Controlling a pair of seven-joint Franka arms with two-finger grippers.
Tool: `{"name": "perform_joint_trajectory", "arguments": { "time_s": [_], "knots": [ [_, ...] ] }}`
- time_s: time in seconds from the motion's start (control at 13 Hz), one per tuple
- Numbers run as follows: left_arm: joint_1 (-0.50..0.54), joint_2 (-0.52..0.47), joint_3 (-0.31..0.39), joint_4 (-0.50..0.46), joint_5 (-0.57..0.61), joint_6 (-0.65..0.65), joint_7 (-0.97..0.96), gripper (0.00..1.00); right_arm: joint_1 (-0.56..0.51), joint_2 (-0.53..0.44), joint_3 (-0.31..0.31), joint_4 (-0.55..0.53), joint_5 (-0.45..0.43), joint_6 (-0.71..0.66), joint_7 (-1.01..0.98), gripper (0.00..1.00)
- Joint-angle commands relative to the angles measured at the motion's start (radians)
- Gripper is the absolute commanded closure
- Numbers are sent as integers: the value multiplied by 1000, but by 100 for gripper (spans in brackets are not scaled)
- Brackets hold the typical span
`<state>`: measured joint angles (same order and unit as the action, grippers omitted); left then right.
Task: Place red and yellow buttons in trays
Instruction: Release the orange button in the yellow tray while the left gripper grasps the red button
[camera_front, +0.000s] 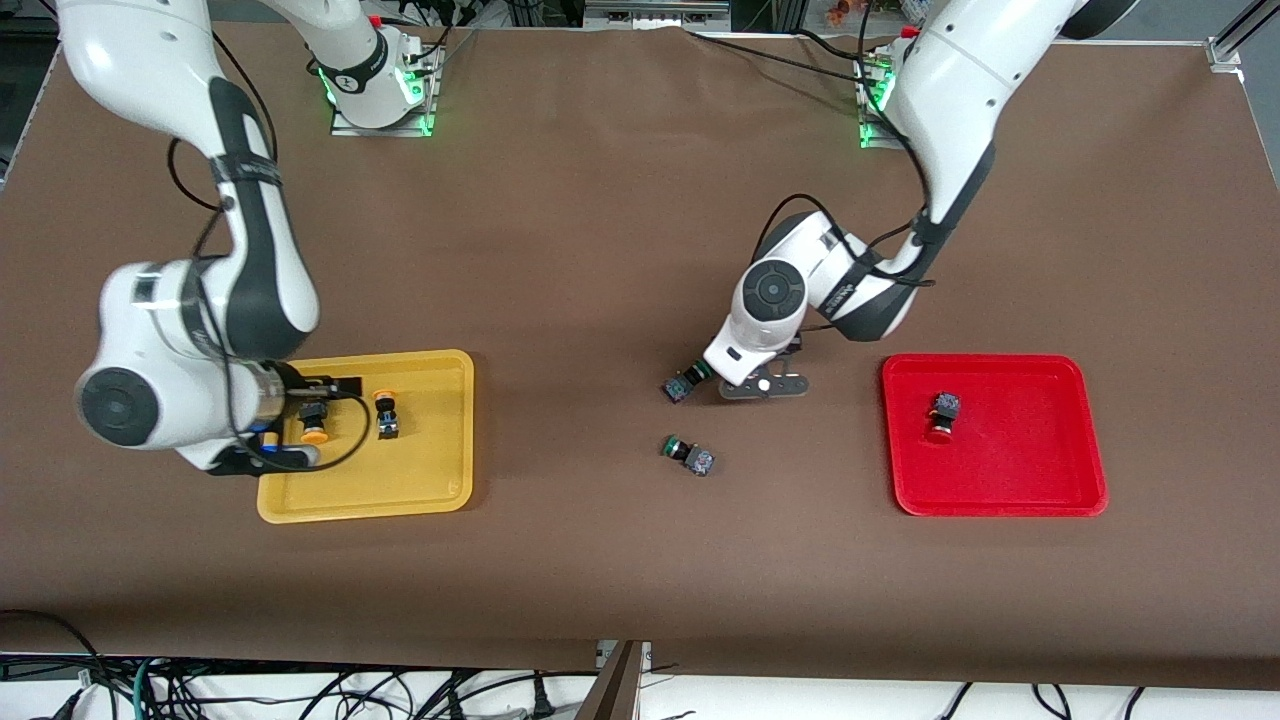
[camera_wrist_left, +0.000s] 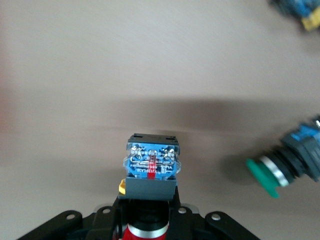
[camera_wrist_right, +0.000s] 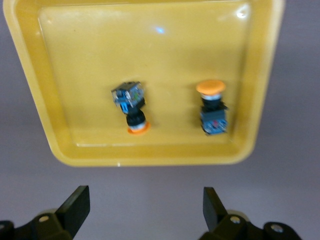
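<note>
Left tool (camera_wrist_left: 147, 222) grips a red button (camera_wrist_left: 151, 167), cap mostly hidden; right tool (camera_wrist_right: 145, 207) gapes over yellow tray (camera_wrist_right: 150, 150).

— What's the yellow tray (camera_wrist_right: 150, 45) like?
— Glossy smooth plastic; I see glare on it. The red tray (camera_front: 1040, 470) looks alike.
— The worktop (camera_front: 600, 200)?
— Matt brown cloth-like cover, creased. A button (camera_wrist_left: 151, 162) has a clear shiny plastic housing.

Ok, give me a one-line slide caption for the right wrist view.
Right gripper, fingers open, hovers above the yellow tray holding two yellow buttons.
</note>
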<state>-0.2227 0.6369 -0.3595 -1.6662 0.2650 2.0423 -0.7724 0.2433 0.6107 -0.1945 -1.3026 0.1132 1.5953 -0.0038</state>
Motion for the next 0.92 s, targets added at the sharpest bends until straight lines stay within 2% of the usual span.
{"name": "perform_joint_trajectory", "arguments": {
  "time_s": [0.0,0.15,0.31,0.38,0.54,0.69,0.85],
  "knots": [
    [52,-46,-6,123,26,-259,65,80,-31,-136,-5,-26,-9,-85,-19,0],
    [126,-51,-3,178,33,-376,161,79,-58,-244,-3,-47,-7,-170,-19,0],
    [247,-65,-3,180,33,-392,371,79,-75,-348,1,-92,-27,-217,-28,0],
    [303,-71,-4,180,33,-392,466,79,-76,-406,18,-113,-74,-224,-31,0],
    [391,-68,-4,174,34,-381,617,77,-139,-483,65,-127,-145,-213,-30,0],
    [466,-42,-4,160,33,-329,709,77,-186,-529,89,-138,-141,-218,-33,0],
    [546,-1,-3,143,34,-240,816,76,-190,-552,98,-164,-147,-216,-30,0]
  ]
}}
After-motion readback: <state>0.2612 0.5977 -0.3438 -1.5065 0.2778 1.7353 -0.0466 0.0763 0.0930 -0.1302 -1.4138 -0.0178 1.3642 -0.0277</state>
